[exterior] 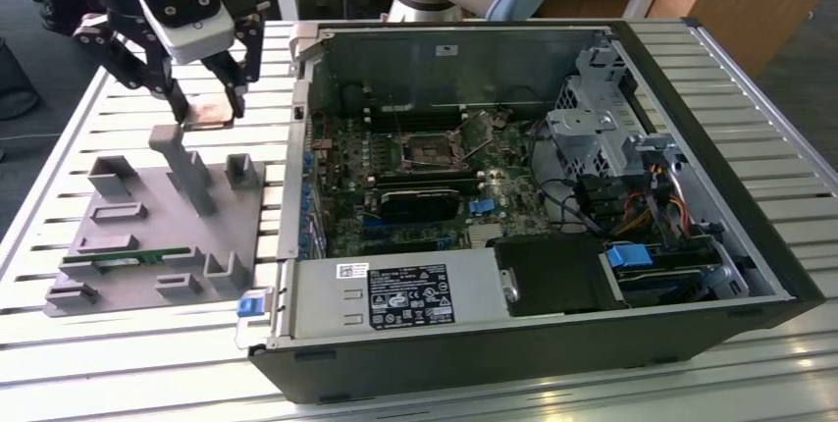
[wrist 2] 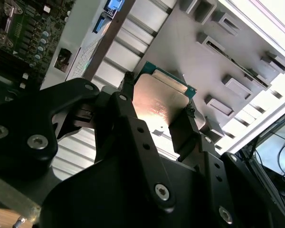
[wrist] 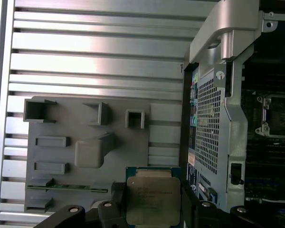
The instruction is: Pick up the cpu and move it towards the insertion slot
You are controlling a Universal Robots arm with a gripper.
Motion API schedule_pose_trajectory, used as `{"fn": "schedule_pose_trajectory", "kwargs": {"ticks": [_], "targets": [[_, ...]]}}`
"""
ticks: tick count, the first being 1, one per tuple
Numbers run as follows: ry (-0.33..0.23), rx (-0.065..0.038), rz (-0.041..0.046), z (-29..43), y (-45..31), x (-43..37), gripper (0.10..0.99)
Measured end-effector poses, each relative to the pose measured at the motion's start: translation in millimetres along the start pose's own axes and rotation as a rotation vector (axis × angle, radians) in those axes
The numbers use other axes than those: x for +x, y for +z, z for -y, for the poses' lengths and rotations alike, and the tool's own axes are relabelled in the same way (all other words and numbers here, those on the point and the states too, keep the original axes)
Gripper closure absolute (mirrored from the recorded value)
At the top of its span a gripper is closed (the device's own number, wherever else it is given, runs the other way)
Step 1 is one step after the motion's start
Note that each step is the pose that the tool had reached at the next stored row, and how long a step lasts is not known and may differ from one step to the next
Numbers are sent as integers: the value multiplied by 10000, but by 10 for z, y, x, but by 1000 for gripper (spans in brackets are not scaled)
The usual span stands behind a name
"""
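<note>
Above the grey tray [exterior: 137,245], at the exterior view's left of the open computer case [exterior: 524,368] with its printed stickers [exterior: 408,296], the gripper [exterior: 208,110] has its jaws clamped on opposite edges of the cpu [wrist: 153,199], whose faint engraved writing is unreadable, well apart from the insertion slot [exterior: 430,150] inside the case.

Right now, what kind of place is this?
Likely a computer assembly bench: an open desktop case on a slatted table, a grey parts fixture beside it, the gripper holding the cpu.
</note>
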State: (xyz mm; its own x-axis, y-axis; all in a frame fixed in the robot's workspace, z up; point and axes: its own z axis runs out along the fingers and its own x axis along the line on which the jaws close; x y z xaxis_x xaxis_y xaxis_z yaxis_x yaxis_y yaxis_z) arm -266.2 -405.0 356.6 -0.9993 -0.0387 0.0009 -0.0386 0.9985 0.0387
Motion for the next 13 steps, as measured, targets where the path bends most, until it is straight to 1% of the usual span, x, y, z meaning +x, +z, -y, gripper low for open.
{"fn": "schedule_pose_trajectory", "kwargs": {"ticks": [13], "targets": [[1, 0, 0, 5, 0, -125, 545]]}}
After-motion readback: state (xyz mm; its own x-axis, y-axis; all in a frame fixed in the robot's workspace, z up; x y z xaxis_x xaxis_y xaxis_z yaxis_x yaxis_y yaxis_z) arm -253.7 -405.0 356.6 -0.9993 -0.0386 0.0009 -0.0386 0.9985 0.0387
